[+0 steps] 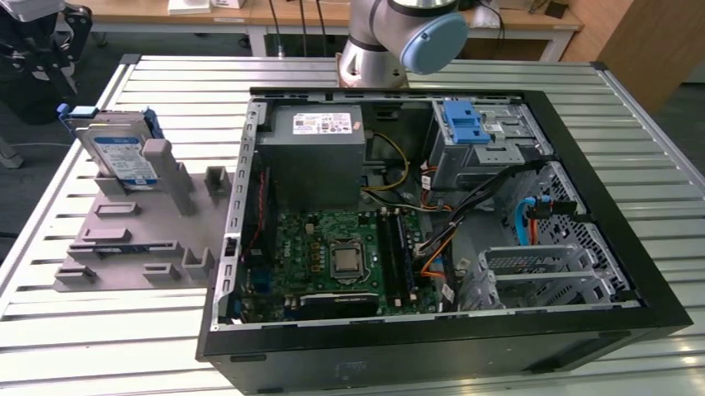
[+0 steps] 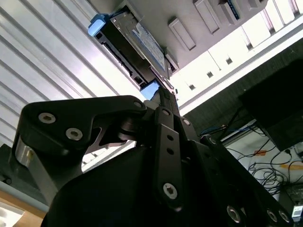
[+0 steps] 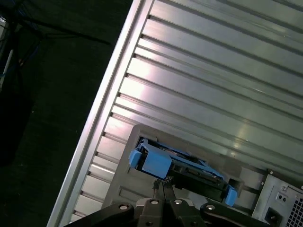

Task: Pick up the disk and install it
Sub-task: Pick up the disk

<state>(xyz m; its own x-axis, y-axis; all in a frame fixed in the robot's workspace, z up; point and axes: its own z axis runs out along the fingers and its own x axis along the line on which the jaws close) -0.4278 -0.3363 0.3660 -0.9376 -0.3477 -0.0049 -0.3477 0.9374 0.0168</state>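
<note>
The disk (image 1: pixel 119 153) is a silver drive with a white-and-blue label in a blue bracket. It stands on edge in a grey holder (image 1: pixel 132 239) at the exterior view's left, beside the open computer case (image 1: pixel 617 239). In the first wrist view the disk (image 3: pixel 177 165) lies just beyond my gripper (image 3: pixel 161 185), whose two thin fingertips are pressed together with nothing between them. The second wrist view shows the gripper (image 2: pixel 163 94) pointing at the disk (image 2: pixel 135 45) from a short distance, apart from it.
Inside the case are a grey power-supply box (image 1: pixel 314 157), a motherboard (image 1: pixel 342 260), loose cables and a ribbed blue latch (image 1: pixel 467 124) on the drive cage. The arm's base (image 1: pixel 385 41) stands behind the case. The slatted metal table (image 3: pixel 213 94) ends close to the holder.
</note>
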